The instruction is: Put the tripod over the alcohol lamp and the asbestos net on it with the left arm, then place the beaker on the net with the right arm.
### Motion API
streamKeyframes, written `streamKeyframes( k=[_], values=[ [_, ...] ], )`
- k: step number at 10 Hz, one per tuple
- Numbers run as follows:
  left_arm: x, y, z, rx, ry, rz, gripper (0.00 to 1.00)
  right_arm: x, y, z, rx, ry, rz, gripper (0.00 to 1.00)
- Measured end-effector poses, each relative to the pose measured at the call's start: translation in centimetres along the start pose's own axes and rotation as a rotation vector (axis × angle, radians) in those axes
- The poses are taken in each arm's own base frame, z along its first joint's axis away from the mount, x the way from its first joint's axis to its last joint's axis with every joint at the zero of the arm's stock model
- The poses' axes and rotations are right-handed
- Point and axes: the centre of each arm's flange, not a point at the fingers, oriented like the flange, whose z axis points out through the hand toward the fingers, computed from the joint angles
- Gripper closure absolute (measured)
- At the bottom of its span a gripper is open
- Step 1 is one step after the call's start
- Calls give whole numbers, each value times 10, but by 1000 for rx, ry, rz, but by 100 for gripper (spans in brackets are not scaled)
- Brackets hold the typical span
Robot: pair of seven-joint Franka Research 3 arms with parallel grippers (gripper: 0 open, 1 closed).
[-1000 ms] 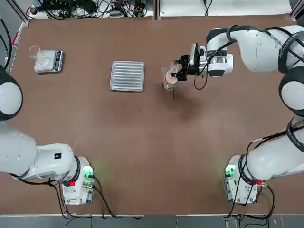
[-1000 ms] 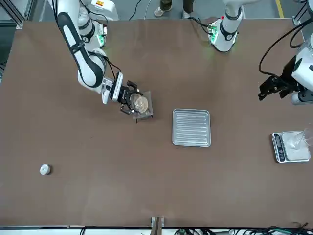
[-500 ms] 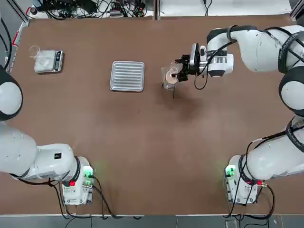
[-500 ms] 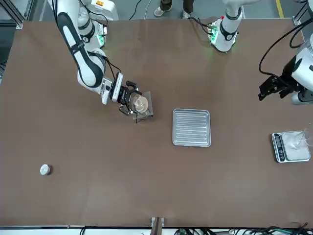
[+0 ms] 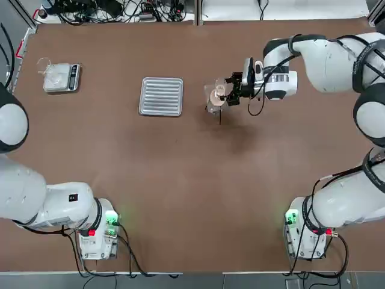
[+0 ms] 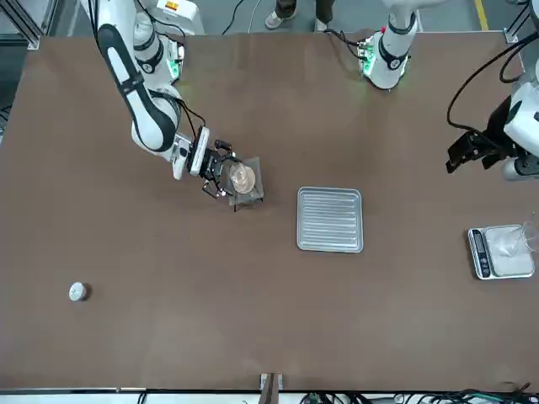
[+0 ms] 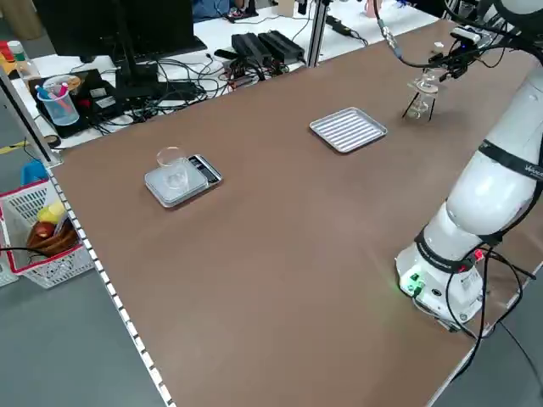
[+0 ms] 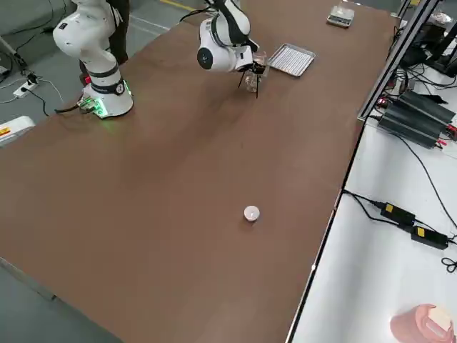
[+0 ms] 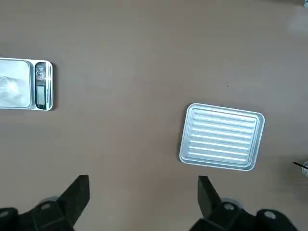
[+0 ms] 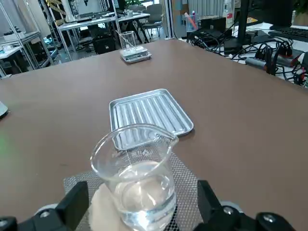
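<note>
The brown table [image 5: 192, 180] carries the ribbed silver tray [image 5: 161, 96] near its centre and a small scale [image 5: 62, 78] with a second glass beaker toward the far corner on the robot's left. The left arm [image 6: 522, 126] hangs raised over that side of the table, its left gripper [image 9: 142, 202] spread wide above bare tabletop, holding nothing. The right arm [image 5: 319, 54] reaches in level, and the right gripper [image 10: 139, 204] stands just beside the beaker [image 10: 136, 175], with fingers [image 10: 73, 204] spread on either side and apart from the glass. The beaker, partly filled with clear liquid, sits upright on the asbestos net [image 10: 185, 192], which rests on the tripod [image 7: 422, 105], close beside the tray. The alcohol lamp beneath cannot be made out. A small white cap [image 8: 250, 213] lies well apart on the robot's right.
</note>
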Motion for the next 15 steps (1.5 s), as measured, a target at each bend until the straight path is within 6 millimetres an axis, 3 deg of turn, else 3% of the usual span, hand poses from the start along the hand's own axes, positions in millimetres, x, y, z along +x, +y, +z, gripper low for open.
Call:
streamKeyframes(
  k=[3, 8, 12, 13, 15],
  values=[
    [0, -1, 0, 0, 0, -1, 1, -2, 6, -7, -16, 1, 8, 0],
    [1, -2, 1, 0, -1, -4, 1, -6, 27, -41, -57, 39, 13, 0],
    [2, -3, 3, 0, -6, -6, 1, 1, 71, -104, -94, 30, -37, 0],
    [2, -3, 3, 0, -6, -6, 1, 10, 88, -125, -106, 8, -40, 0],
    [3, -3, 5, 0, -8, -6, 1, 50, 128, -163, -170, -56, -46, 0]
  ],
)
